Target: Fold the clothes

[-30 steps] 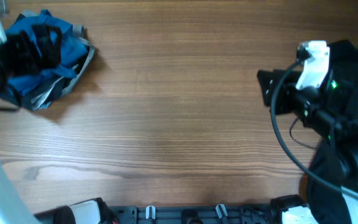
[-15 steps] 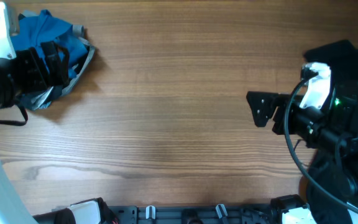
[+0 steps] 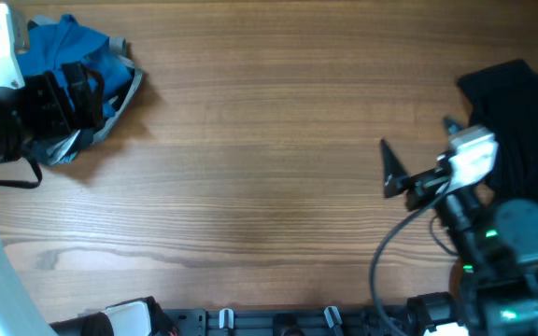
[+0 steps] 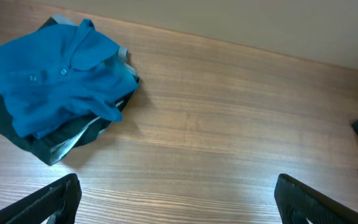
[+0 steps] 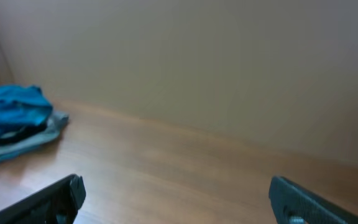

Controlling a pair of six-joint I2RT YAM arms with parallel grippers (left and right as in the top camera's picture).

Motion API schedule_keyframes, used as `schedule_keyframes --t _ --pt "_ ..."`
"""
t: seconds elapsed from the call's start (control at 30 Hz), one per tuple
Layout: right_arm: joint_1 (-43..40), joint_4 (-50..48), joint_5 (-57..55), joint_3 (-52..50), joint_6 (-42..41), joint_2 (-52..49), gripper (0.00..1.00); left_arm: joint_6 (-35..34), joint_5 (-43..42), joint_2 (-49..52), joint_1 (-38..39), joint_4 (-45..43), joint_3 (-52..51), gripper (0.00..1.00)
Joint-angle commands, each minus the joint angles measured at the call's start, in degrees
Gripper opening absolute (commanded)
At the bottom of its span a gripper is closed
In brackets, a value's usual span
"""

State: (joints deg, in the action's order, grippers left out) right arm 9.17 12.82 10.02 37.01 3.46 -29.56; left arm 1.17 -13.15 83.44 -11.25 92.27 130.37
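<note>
The right gripper is pulling back from the black garment at the table's right edge, jaws apart, while the left gripper, likewise apart, is hovering by the far-left blue pile, well above its layers.

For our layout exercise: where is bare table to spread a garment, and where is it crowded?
The wide middle of the table is bare, between the blue clothes pile and the black garment. Crowded: the far-left corner and the right edge.
</note>
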Motion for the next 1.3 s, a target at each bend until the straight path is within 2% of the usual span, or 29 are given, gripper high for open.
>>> schedule_keyframes --t 0.0,0.17,0.3,0.4,1.17,1.27 --pt "-0.26 -6.27 0.0 -15.89 -0.63 11.34 1.0 -0.55 0.17 0.2 0.26 -0.22 -0.17 1.0" --pt "-0.26 -8.17 -2.91 -28.28 -0.61 29.33 1.0 -0.55 0.17 0.2 0.26 -0.24 -0.17 1.0" --pt "-0.24 -18.1 -4.31 -36.89 -0.87 29.42 0.99 -0.55 0.17 0.2 0.26 -0.24 -0.17 1.0" --pt "-0.2 -13.35 -4.46 -36.72 -0.85 29.35 1.0 -0.55 0.17 0.2 0.26 -0.24 -0.17 1.0" --pt "-0.2 -13.18 -4.48 -36.7 -0.85 28.2 1.0 -0.55 0.17 0.2 0.26 -0.22 -0.17 1.0" --pt "-0.2 -13.16 -4.5 -36.7 -0.83 28.2 1.0 -0.44 7.91 0.15 0.2 -0.22 -0.17 1.0"
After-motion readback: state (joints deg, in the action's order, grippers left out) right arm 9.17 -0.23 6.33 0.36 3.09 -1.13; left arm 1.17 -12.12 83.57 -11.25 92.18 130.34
